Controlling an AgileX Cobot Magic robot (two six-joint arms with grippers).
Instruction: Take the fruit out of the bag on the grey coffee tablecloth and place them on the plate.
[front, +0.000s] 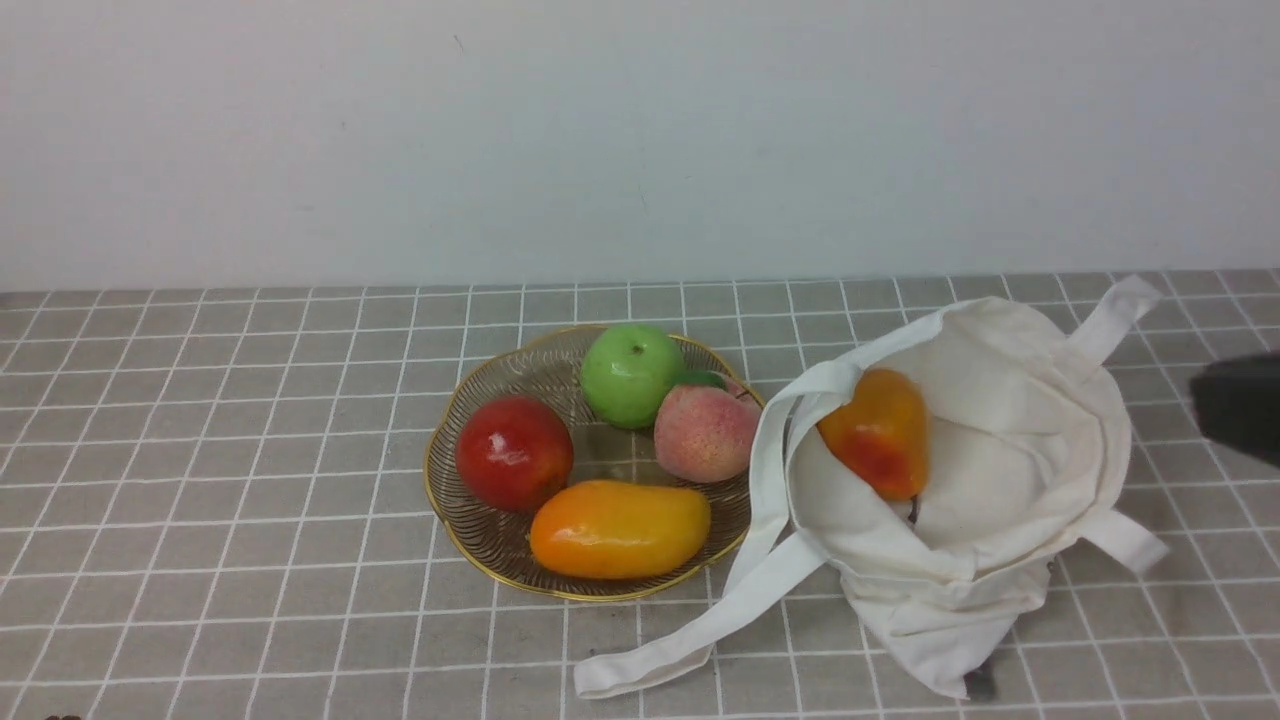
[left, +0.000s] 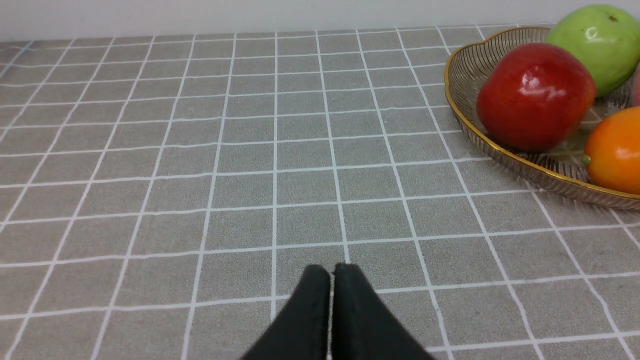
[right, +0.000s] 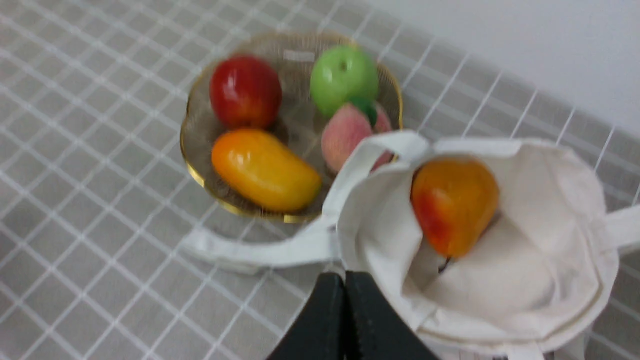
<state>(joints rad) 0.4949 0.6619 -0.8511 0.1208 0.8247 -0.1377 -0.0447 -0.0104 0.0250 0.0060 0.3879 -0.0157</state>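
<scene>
The green apple (front: 632, 375) lies at the back of the plate (front: 500, 370). The stubby orange-yellow fruit with a red blush (front: 880, 432) rests inside the open off-white bag (front: 1010, 480), to the right of the plate on the grey coffee tablecloth (front: 250, 450). In the right wrist view my right gripper (right: 344, 277) is shut with nothing in it, just outside the bag's rim (right: 380, 240) and apart from the stubby fruit (right: 452, 205). A dark blur of my right arm (front: 1240, 408) shows at the front view's right edge. My left gripper (left: 331, 270) is shut and empty over bare cloth, left of the plate (left: 462, 75).
The plate also holds a dark red apple (front: 513, 452), a long oval orange-yellow fruit (front: 620, 528) and a pink peach (front: 706, 432). One long bag strap (front: 700, 620) trails over the cloth in front of the plate. A pale wall (front: 640, 130) closes the back.
</scene>
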